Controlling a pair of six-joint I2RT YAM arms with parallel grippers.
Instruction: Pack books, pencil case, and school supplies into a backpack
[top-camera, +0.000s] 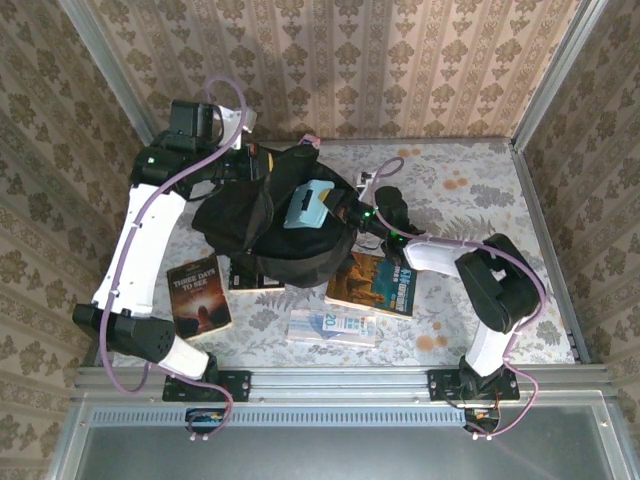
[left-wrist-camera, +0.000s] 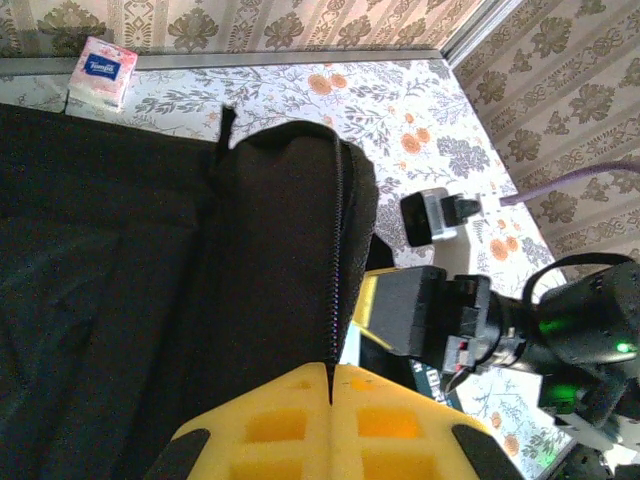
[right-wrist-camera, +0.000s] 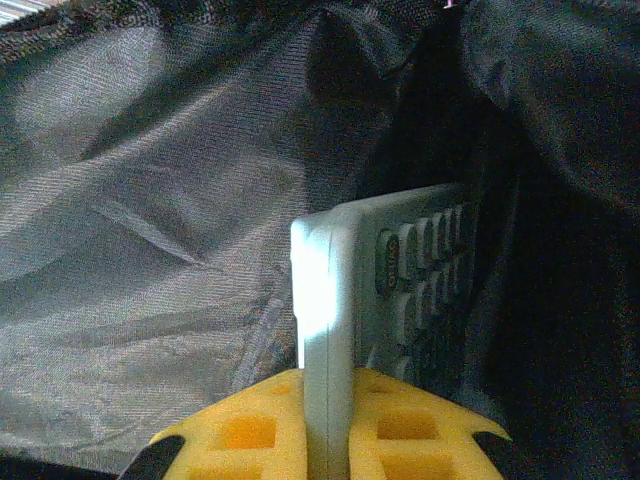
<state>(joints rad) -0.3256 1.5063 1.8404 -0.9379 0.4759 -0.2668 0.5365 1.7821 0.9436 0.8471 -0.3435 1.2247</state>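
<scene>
The black backpack (top-camera: 262, 228) lies at mid-table with its mouth facing right. My left gripper (top-camera: 254, 164) is shut on the backpack's zip edge (left-wrist-camera: 335, 300), yellow fingertips (left-wrist-camera: 290, 400) pressed together over the fabric. My right gripper (top-camera: 334, 209) is shut on a teal calculator, held on edge at the bag's opening. In the right wrist view the teal calculator (right-wrist-camera: 335, 290) stands between the pads, with dark lining (right-wrist-camera: 150, 200) behind it. A dark book (top-camera: 198, 295), a brown-and-teal book (top-camera: 375, 283) and a black book (top-camera: 243, 279) lie in front of the bag.
A flat pale pouch with blue print (top-camera: 332, 327), perhaps the pencil case, lies near the front rail. A pink-white packet (left-wrist-camera: 103, 70) sits by the back wall. My right arm's small black-and-white wrist camera is above the floral tabletop (top-camera: 480, 200). Patterned walls close in three sides.
</scene>
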